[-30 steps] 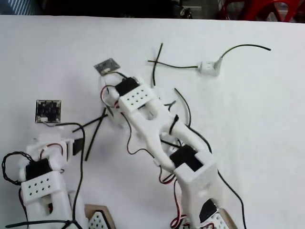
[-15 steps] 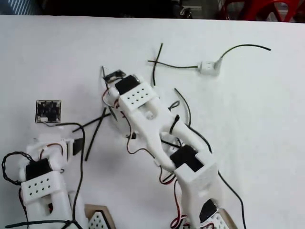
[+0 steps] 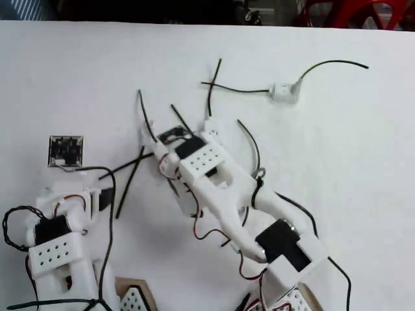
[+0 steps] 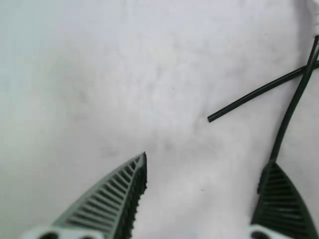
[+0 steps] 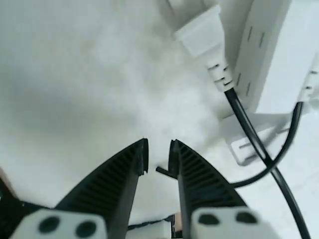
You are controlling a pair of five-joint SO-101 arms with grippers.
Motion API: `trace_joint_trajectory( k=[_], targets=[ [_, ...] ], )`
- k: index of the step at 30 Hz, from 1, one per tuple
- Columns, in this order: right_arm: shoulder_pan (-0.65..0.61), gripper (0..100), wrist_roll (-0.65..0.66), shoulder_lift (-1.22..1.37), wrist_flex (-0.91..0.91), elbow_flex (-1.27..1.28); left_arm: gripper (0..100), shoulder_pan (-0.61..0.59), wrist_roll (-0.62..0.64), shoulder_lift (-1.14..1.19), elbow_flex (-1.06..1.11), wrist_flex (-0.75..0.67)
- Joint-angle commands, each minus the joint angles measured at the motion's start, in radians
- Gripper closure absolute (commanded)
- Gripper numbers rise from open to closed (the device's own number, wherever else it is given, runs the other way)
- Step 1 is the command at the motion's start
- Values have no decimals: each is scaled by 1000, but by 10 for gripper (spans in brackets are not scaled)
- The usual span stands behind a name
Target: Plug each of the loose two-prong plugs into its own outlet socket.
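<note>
We are judging the job as partly done: as far as we are seeing, one plug is sitting in a socket, and the other is left to seat. One white plug (image 5: 199, 30) is lying just beside the white power strip (image 5: 279, 50) near the middle of the tabletop (image 3: 363, 168), with its black cord (image 5: 249, 134) trailing past the strip. The slots we are seeing on the strip are standing empty. A second plug (image 3: 283, 92) is sitting in a socket toward the far edge, right of the middle.

The right gripper (image 5: 158, 144) is hanging near the first plug, jaws drawn almost together. A thin dark stub is showing in the narrow gap, and we cannot tell whether it is being pinched. The left gripper (image 4: 205, 162) is hanging spread wide over bare tabletop beside two crossing cords, holding nothing.
</note>
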Motion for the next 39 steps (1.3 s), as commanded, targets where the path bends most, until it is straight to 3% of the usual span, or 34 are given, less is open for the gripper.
trace_joint_trajectory(
  k=[1, 9, 12, 16, 20, 25, 32, 39],
  targets=[
    [88, 928, -9, -35, -208, 98, 651, -12, 9, -19, -8, -25],
    [341, 928, 5, 71, -479, 103, 652, -12, 9, -19, -6, -25],
    [406, 928, 75, 76, -581, 101, 652, -12, 9, -19, -6, -25],
    [469, 928, 87, 58, -602, 35, 652, -12, 9, -19, -6, -25],
    [455, 909, 6, 30, -444, -40, 652, -12, 9, -19, -6, -25],
    [384, 793, -123, 12, -285, -77, 652, -12, 9, -19, -6, -25],
    [329, 785, -275, 5, -300, -77, 652, -12, 9, -19, -6, -25],
    [410, 786, -288, 5, -401, -77, 652, -12, 8, -19, -5, -25]
  ],
)
